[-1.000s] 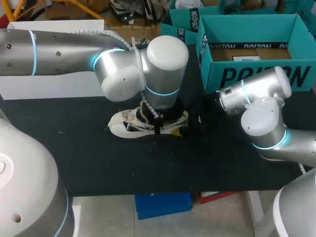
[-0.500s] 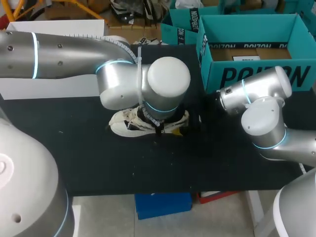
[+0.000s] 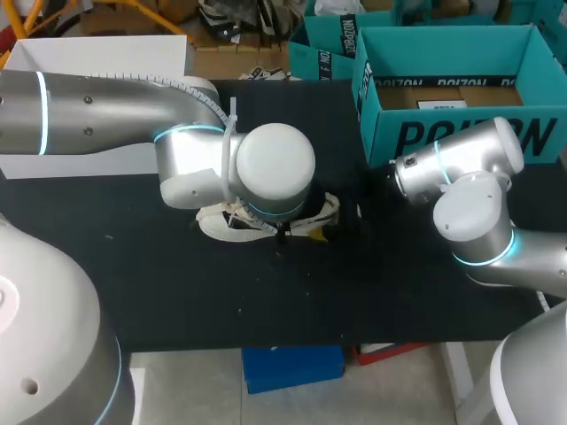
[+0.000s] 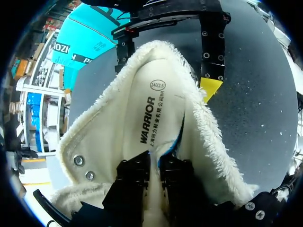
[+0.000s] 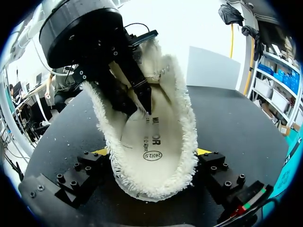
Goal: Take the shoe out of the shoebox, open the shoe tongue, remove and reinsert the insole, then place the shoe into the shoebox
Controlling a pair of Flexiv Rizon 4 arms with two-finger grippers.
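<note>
Left claw [image 4: 155, 160] is down inside the shoe [image 3: 221, 226], its two dark fingers drawn nearly together over the insole [image 4: 151, 104].

A black, lightly speckled surface [image 3: 177, 283] carries the white, fleece-lined shoe near its middle, toe toward my left and heel toward my right. The teal shoebox [image 3: 461, 133] stands open at the far right of the surface, well apart from the shoe.

From the head view the left arm's wrist covers most of the shoe and the left claw, and the right claw [image 5: 151, 152] cannot be made out against the dark there. In the left wrist view the fingers' yellow tips do not show. How far the insole has come up is hard to tell; only a strip of its blue underside shows along one edge beside the fingers.

The left claw's fingers leave only a thin gap, and the raised edge of the insole runs into it, so they seem to pinch it. The right claw stands wide, one finger at either side of the heel, both yellow tips pressed against the fleece collar.
</note>
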